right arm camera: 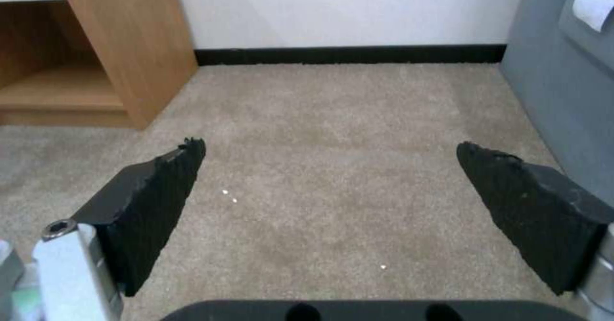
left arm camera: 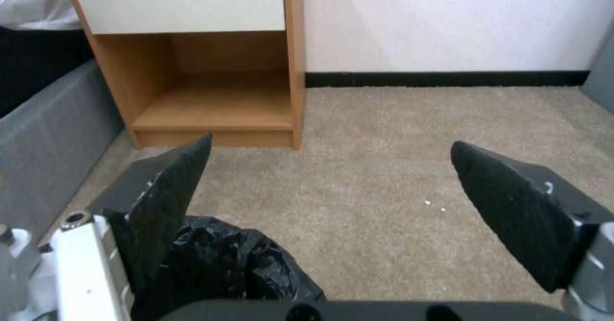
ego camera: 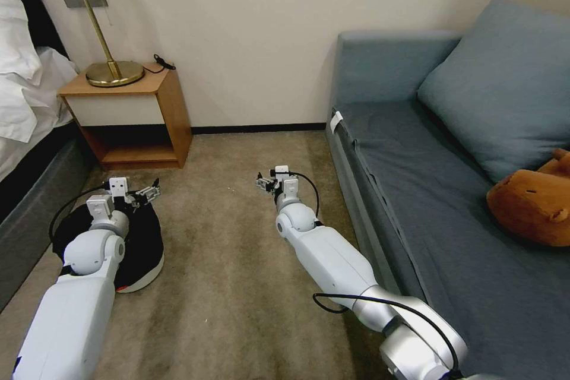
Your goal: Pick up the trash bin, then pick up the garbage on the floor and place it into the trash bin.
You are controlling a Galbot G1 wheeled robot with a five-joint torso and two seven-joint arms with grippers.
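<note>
**Both grippers wide open over the carpet, bin under the left arm**

Left gripper (ego camera: 138,192) held out low above the trash bin (ego camera: 142,276), fingers spread far apart and closed on nothing. Seen from the left wrist: two black padded fingers (left arm camera: 168,201) set wide, bare carpet (left arm camera: 358,186) between them, and a bulge of the bin's crinkled black liner (left arm camera: 237,263) just beside one finger (touching or only near, cannot tell). Bin itself standing upright on the floor beside the bed base (ego camera: 29,214), white wall with a red mark near its foot showing at the lower rim, black bag covering the top, partly hidden by the left forearm.

Right gripper (ego camera: 268,181) stretched forward over open carpet near the front of the grey-blue sofa (ego camera: 415,148), likewise fully open and empty. From the right wrist: black fingers (right arm camera: 153,201) far apart, plain carpet (right arm camera: 333,158) with a few pale specks between them.

Ahead by the wall: wooden nightstand (ego camera: 136,119) with a brass lamp (ego camera: 110,65) on top, open shelf below. On the sofa: a large blue cushion (ego camera: 504,83) and a brown plush toy (ego camera: 534,202).
</note>
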